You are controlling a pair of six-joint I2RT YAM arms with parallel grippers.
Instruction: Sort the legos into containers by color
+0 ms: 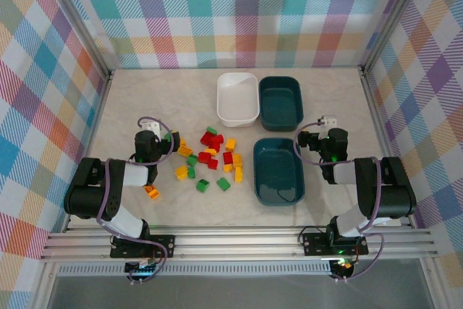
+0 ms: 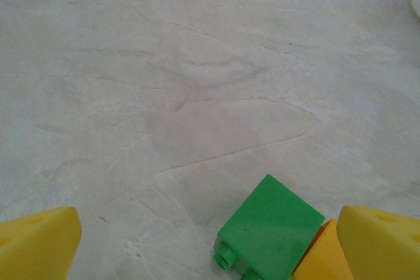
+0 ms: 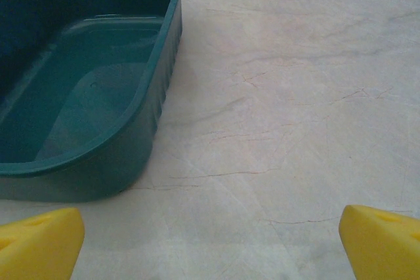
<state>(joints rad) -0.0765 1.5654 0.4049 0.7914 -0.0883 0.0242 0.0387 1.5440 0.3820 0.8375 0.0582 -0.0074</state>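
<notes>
No brick lies in a tub yet, so the step in hand looks like a first pick. The small red, green and yellow-orange plastic lego bricks (image 1: pixel 210 155) are scattered mid-table on the pale marbled table (image 1: pixel 145 99), just near of the white rounded-rectangular plastic tub (image 1: pixel 237 98) and left of the near dark teal plastic tub (image 1: pixel 278 171). The left gripper (image 2: pixel 209 246) has its yellow fingers spread wide. A green plastic brick (image 2: pixel 270 226) lies just inside the right finger, against what seems an orange piece, half hidden. The gripper should shift right to centre the green brick, then close on that one alone. The right gripper (image 3: pixel 210 244), likewise spread and empty, hovers over bare table right of a dark teal plastic tub (image 3: pixel 167 77), probably the far one. Open table lies far-left and far-right, and the plaid side walls (image 1: pixel 43 92) hem in both arms.
</notes>
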